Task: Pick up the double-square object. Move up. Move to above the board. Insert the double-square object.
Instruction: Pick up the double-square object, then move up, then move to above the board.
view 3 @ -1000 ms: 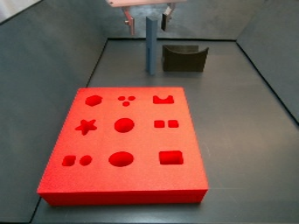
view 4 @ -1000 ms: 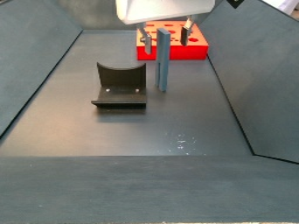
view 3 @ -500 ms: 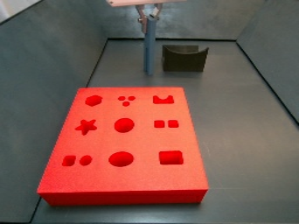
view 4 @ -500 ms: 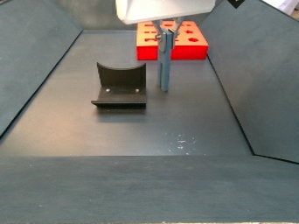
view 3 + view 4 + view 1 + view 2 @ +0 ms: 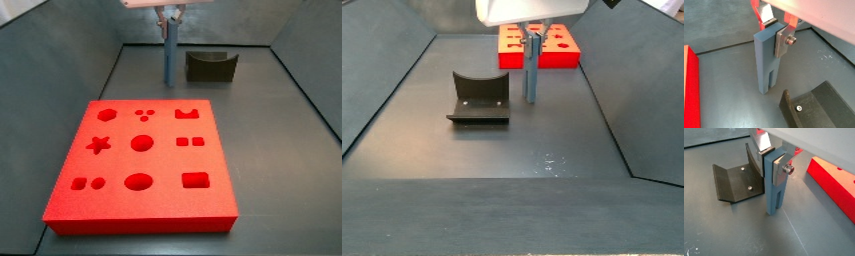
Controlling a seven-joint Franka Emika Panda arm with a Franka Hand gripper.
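Observation:
The double-square object (image 5: pixel 765 62) is a tall blue-grey post standing upright on the dark floor, with a slot splitting its lower end into two prongs. My gripper (image 5: pixel 774 34) is shut on its top end, one silver finger plate (image 5: pixel 784 41) pressed flat against its side. Both side views show the post (image 5: pixel 170 55) (image 5: pixel 531 70) under the gripper (image 5: pixel 170 20) (image 5: pixel 531 34). The red board (image 5: pixel 140 165) with its shape holes lies flat, apart from the post. A wrist view shows the post (image 5: pixel 775 193), the gripper (image 5: pixel 769 162) and the board's edge (image 5: pixel 834 180).
The dark fixture (image 5: pixel 210 66) (image 5: pixel 478 98) stands on the floor close beside the post, also seen in both wrist views (image 5: pixel 737 183) (image 5: pixel 817 107). Sloping grey walls (image 5: pixel 389 80) enclose the floor on all sides.
A second ago the fingers stood apart on either side of the post; they have closed on its top. Since half a second ago nothing has visibly moved.

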